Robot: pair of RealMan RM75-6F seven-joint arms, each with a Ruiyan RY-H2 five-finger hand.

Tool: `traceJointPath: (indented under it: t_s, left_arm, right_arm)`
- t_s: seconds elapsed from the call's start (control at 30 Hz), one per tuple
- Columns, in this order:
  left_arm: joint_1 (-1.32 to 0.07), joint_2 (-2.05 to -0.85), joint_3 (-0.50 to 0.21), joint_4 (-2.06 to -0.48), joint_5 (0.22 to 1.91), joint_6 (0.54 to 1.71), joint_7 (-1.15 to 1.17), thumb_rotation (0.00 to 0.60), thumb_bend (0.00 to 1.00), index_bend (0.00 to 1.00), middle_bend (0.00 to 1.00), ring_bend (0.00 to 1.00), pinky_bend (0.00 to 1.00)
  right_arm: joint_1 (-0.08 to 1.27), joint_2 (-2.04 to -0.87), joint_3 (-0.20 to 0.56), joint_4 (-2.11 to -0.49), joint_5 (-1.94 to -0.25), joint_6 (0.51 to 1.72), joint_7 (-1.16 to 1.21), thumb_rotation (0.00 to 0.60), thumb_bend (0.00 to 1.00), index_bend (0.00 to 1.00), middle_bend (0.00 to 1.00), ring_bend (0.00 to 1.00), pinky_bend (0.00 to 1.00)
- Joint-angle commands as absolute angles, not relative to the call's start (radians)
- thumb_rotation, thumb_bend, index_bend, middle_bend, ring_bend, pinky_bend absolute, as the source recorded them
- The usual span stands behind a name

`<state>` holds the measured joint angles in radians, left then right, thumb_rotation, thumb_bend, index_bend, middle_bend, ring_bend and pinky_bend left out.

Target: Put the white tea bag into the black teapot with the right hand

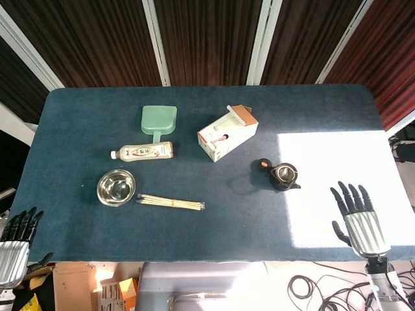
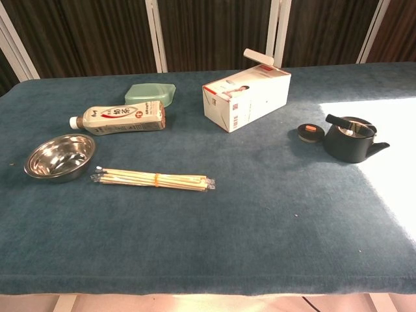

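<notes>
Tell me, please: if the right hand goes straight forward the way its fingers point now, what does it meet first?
Probably nothing: the right hand points up the sunlit table, passing right of the black teapot.

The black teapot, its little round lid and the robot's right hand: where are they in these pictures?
black teapot (image 2: pixel 348 147): chest view, on its dark side wall.
lid (image 2: pixel 308 132): chest view, on its top, lying on the table left of the pot.
right hand (image 1: pixel 360 221): head view, on the silvery back of the hand.
</notes>
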<state>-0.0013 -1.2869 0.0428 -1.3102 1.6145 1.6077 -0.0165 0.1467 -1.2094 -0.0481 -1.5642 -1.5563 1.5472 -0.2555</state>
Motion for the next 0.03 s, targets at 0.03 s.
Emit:
traceJointPath:
  t_s: [0.03]
  left_arm:
    - [-0.009,-1.28,0.046,-1.316,1.604,1.575,-0.017,0.6,0.05,0.0,0.02,0.0,0.1]
  right_arm:
    - [0.128,-1.2,-0.039,-1.578,-1.551,1.564,-0.237,0.6,0.33,0.0,0.0,0.0,0.0]
